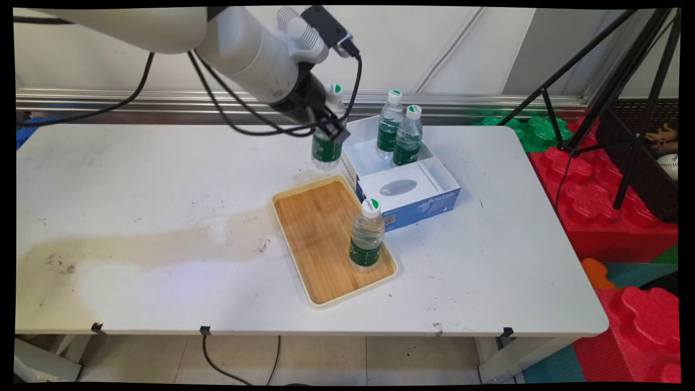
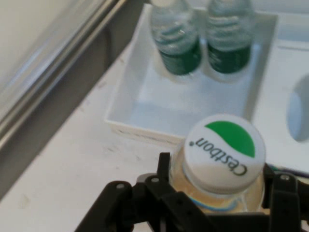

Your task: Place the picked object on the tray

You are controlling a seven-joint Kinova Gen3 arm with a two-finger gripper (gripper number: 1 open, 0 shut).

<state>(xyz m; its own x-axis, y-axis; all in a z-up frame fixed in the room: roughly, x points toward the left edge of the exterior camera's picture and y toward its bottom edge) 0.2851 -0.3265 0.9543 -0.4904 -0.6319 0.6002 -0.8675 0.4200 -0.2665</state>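
My gripper [image 1: 329, 129] is shut on a water bottle [image 1: 326, 149] with a green label and a white-and-green cap. It holds the bottle upright just left of the white box [image 1: 369, 160], beyond the far end of the wooden tray [image 1: 320, 239]. In the hand view the cap [image 2: 226, 152] sits between the black fingers [image 2: 163, 170] of the gripper [image 2: 222, 191]. Two more such bottles [image 1: 399, 133] stand in the box's far compartment, also seen in the hand view as bottles [image 2: 203, 41]. Another bottle [image 1: 367, 236] stands upright on the tray's near right part.
The box's near part has a blue front and a lid with an oval window [image 1: 398, 187]. A black tripod [image 1: 613, 87] and red and green foam blocks [image 1: 597, 184] stand off the table's right side. A brownish stain [image 1: 163, 244] marks the table's left half.
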